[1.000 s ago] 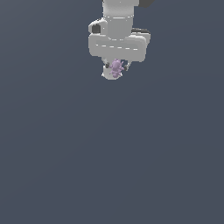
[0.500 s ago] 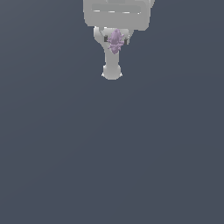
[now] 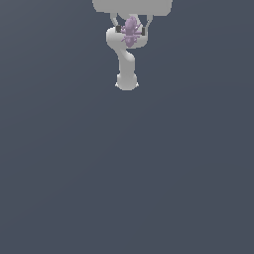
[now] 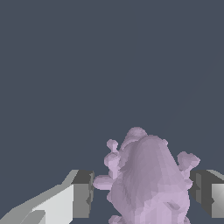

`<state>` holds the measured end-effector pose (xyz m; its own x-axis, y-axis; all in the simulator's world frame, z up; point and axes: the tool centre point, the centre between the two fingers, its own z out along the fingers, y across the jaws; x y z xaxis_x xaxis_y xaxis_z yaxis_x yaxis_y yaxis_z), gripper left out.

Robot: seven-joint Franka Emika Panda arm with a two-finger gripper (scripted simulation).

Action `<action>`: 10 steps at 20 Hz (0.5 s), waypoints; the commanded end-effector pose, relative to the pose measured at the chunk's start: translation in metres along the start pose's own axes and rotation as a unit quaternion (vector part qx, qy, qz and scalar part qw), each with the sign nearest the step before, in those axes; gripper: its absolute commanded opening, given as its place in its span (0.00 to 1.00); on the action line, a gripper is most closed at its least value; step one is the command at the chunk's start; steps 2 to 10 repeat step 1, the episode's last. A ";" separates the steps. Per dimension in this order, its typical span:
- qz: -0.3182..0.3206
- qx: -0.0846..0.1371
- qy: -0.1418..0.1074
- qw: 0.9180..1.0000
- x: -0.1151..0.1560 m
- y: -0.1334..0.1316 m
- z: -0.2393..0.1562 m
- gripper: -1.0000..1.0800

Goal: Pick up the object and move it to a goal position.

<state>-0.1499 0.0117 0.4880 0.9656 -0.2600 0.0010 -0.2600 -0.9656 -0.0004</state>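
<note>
The object (image 3: pixel 130 31) is a small lilac lumpy thing with short spiky bumps. It hangs between my gripper's (image 3: pixel 131 31) two dark-padded fingers at the top middle of the exterior view, high above the grey floor. In the wrist view the object (image 4: pixel 146 183) fills the space between the two pads (image 4: pixel 82 194), which close on its sides. The white gripper body is cut off by the top edge of the exterior view.
The white arm links and base (image 3: pixel 126 69) show behind and below the gripper in the exterior view. A plain dark grey surface (image 3: pixel 127 173) fills all else. No goal marker shows.
The gripper has risen with the object in it; it now looks larger and is cut off by the top edge.
</note>
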 end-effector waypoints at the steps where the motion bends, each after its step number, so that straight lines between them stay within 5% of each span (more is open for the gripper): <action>1: 0.000 0.000 0.000 1.000 0.000 0.000 -0.002 0.00; 10: 0.000 0.000 0.000 1.000 0.000 0.000 -0.002 0.00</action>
